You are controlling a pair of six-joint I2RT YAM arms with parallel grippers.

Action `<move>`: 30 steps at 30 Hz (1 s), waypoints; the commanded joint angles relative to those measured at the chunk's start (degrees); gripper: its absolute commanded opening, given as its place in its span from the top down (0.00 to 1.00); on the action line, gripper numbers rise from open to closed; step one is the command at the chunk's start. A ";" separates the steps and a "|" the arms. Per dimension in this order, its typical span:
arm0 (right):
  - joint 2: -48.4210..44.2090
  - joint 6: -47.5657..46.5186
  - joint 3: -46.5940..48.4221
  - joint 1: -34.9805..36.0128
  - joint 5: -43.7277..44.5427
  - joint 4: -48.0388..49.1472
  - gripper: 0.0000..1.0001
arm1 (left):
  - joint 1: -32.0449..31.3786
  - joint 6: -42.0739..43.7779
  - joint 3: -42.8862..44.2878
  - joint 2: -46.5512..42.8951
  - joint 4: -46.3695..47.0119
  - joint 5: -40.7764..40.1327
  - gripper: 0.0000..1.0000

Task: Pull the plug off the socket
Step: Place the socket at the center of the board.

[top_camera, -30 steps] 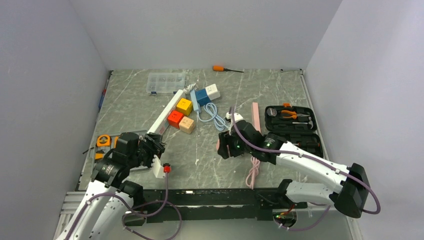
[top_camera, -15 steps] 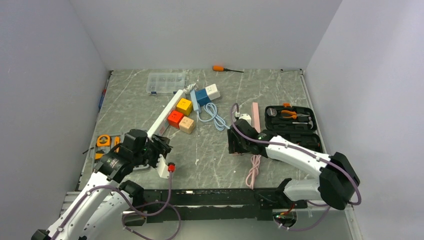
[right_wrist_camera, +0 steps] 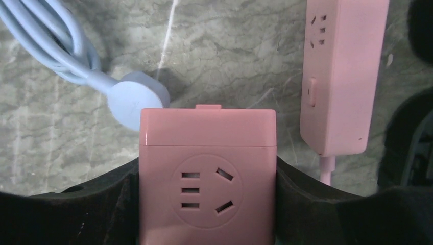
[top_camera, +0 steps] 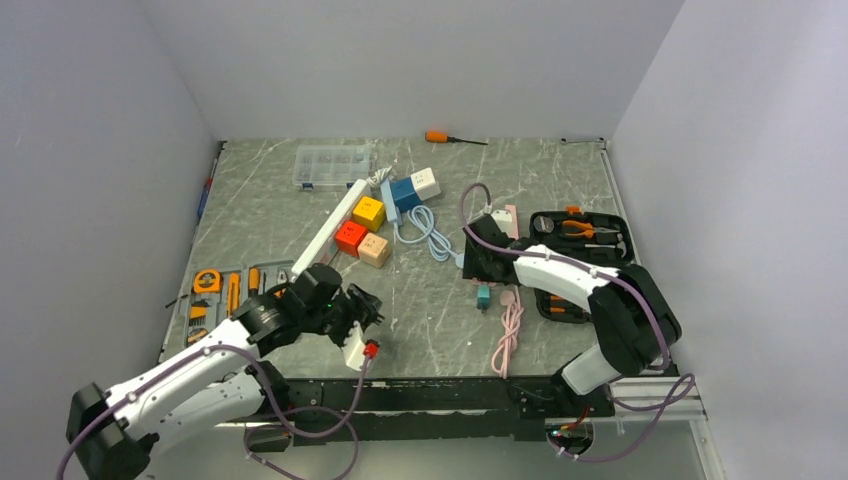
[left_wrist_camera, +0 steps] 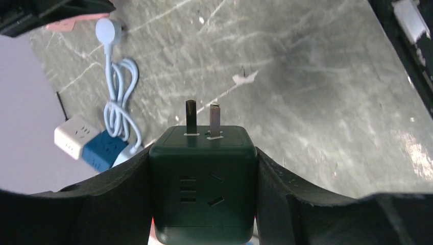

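Hanging over the grey marble table [top_camera: 430,320]. Clenching the right gripper [right_wrist_camera: 207,176] on a pink cube socket [right_wrist_camera: 207,148], bottom centre of the right wrist view, near a pink power strip [right_wrist_camera: 339,76] at upper right. Grasping the dark green cube plug [left_wrist_camera: 202,199] with the left gripper [left_wrist_camera: 202,153], bottom centre of the left wrist view, both prongs [left_wrist_camera: 190,116] pointing up-frame, bare, well apart from the socket.
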 commanded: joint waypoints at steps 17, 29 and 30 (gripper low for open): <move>-0.04 6.65 -7.74 0.13 0.28 4.11 0.79 | -15.55 -15.42 -0.80 15.38 27.85 0.31 1.00; -8.23 3.34 -1.18 0.29 0.45 0.18 0.33 | -19.26 -17.44 0.70 17.78 28.47 -2.96 1.00; -8.73 3.02 -0.71 0.28 0.74 -0.04 0.32 | -19.45 -17.67 0.74 17.98 28.81 -3.11 1.00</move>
